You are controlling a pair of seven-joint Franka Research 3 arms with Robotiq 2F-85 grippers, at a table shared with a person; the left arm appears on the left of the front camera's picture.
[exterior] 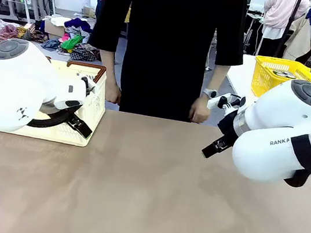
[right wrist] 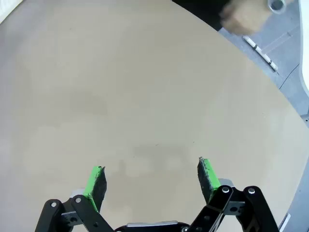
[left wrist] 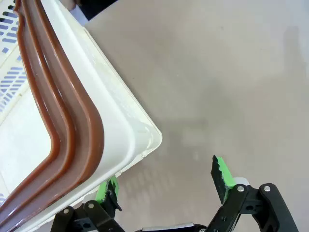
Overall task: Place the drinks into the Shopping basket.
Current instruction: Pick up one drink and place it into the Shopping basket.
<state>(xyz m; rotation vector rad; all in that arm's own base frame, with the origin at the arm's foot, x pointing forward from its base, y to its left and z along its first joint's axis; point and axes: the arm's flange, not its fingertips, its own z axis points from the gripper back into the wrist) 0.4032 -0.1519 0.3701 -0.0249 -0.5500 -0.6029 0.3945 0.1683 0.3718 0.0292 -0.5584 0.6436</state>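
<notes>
Front: we're seeing the basket (exterior: pixel 97 108) sitting on the left of the table (exterior: pixel 143 197), toward the far edge, partly hidden behind the left arm (exterior: pixel 19 84). The right arm (exterior: pixel 287 136) is hanging over the table's right side. A person (exterior: pixel 167 36) is standing at the far edge, with one hand (exterior: pixel 113 92) just beside the basket and the other hand (exterior: pixel 201 110) near the right arm. A yellow basket (exterior: pixel 285 74) is sitting on another table behind the right arm.

Left wrist: the left gripper (left wrist: pixel 164 176) is standing wide and gripping nothing. One green pad (left wrist: pixel 222 171) is hanging over bare table. The other pad is tucked at the basket's corner, half hidden by its wall, and we can't tell whether they're touching. The brown rim (left wrist: pixel 72 121) is running down the left of the picture.

Right wrist: the right gripper (right wrist: pixel 150 170) is also standing wide, with nothing between the jaws. It's hovering over bare table. A blurred hand is showing past the table's far edge, top right.
</notes>
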